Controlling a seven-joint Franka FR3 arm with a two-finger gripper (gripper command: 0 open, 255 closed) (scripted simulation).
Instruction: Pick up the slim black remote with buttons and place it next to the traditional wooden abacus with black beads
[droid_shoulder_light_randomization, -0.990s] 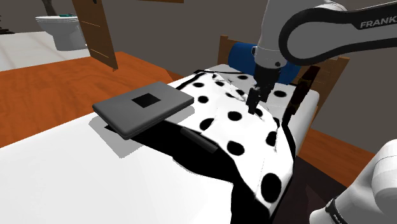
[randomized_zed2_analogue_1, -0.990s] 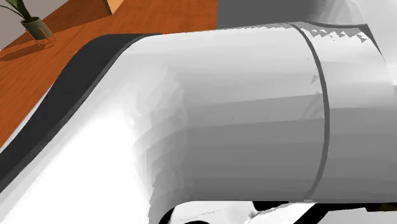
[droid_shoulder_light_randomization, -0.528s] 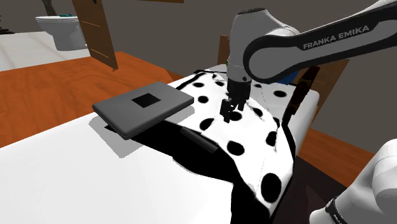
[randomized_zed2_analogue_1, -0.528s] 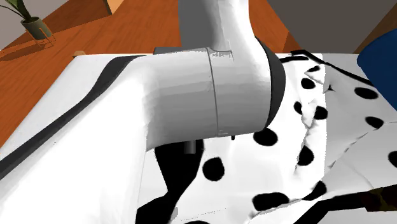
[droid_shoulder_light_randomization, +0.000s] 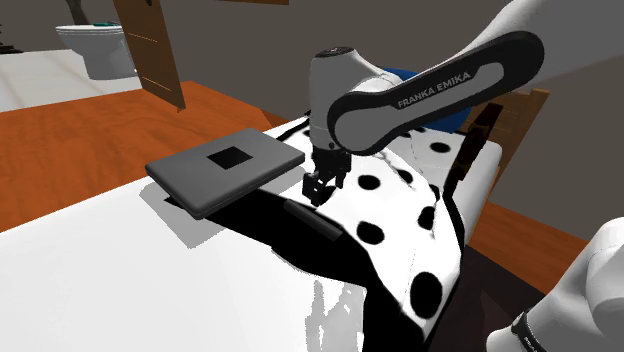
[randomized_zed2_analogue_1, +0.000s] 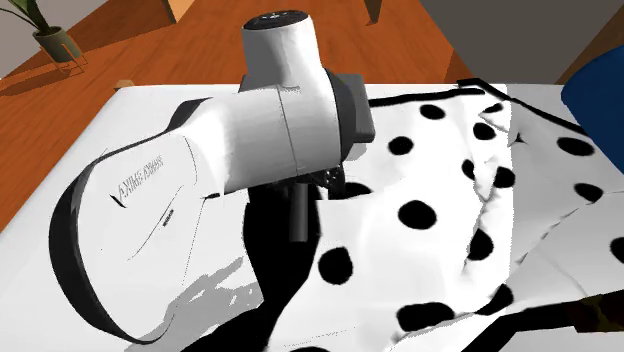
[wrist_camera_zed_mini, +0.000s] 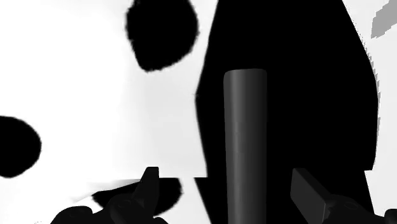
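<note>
The slim dark remote (droid_shoulder_light_randomization: 312, 218) lies on a black patch of the spotted blanket, just past the grey slab's near corner. In the second exterior view the remote (randomized_zed2_analogue_1: 297, 212) pokes out from under the white arm. My gripper (droid_shoulder_light_randomization: 318, 188) hangs right above its far end. Through the wrist view the remote (wrist_camera_zed_mini: 245, 146) runs lengthwise between the two fingers (wrist_camera_zed_mini: 149, 184), which stand apart and do not touch it. The gripper (wrist_camera_zed_mini: 229, 184) is open and holds nothing. A thin dark thing (droid_shoulder_light_randomization: 465, 160) leans at the bed's far edge; I cannot tell what it is.
A flat grey slab with a black square (droid_shoulder_light_randomization: 225, 170) rests beside the remote. The white blanket with black spots (droid_shoulder_light_randomization: 400, 200) covers the bed, white sheet (droid_shoulder_light_randomization: 150, 290) nearer. Blue cushion (randomized_zed2_analogue_1: 600, 90) and wooden headboard (droid_shoulder_light_randomization: 520, 110) lie behind. Orange floor (droid_shoulder_light_randomization: 70, 140), toilet (droid_shoulder_light_randomization: 95, 45).
The arm has swung toward the shoulder view's left and come down; the gripper went from over the spotted blanket to just above the remote. The remote and slab have not moved.
</note>
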